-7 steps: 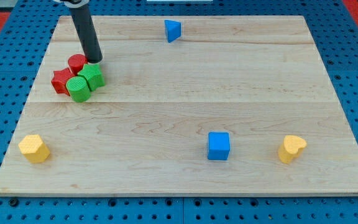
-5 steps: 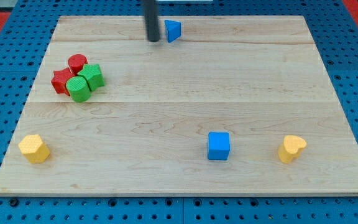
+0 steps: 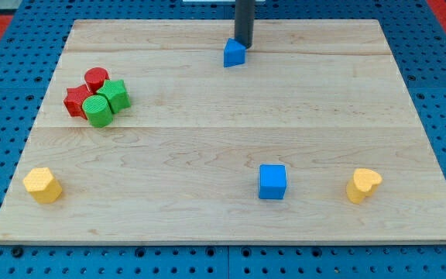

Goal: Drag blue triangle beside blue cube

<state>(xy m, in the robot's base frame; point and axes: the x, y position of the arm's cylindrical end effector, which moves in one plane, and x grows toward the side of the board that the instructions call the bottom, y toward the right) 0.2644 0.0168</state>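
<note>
My tip [image 3: 244, 46] is the lower end of a straight dark rod that comes down from the view's top edge; there are no jaws on it to spread or pinch, so it holds nothing. The tip stands on the wooden board [image 3: 231, 225] near its top edge, right against the upper right corner of the blue triangle [image 3: 234, 53], touching it or all but touching it.

The blue triangle sits just below and to the left of the tip, about on the board's middle line and close to the top edge. There is one blue triangle and one blue cube [image 3: 272, 182]. The cube lies well apart from the triangle, far down the board toward the view's bottom and slightly to the right, so the two blue blocks are not beside each other.

Counting outward, there are eight blocks in all. Two are blue, as told. Two are red: a red cylinder [image 3: 95, 78] and a red block [image 3: 75, 101] with a star-like outline. Two are green: a green cylinder [image 3: 97, 111] and a green block [image 3: 115, 94] whose exact shape I cannot make out. These four huddle together, touching, at the view's upper left. Two are yellow: one yellow block [image 3: 42, 184] near the lower left corner and another yellow block [image 3: 363, 185] at the lower right, near the blue cube but clear of it.
</note>
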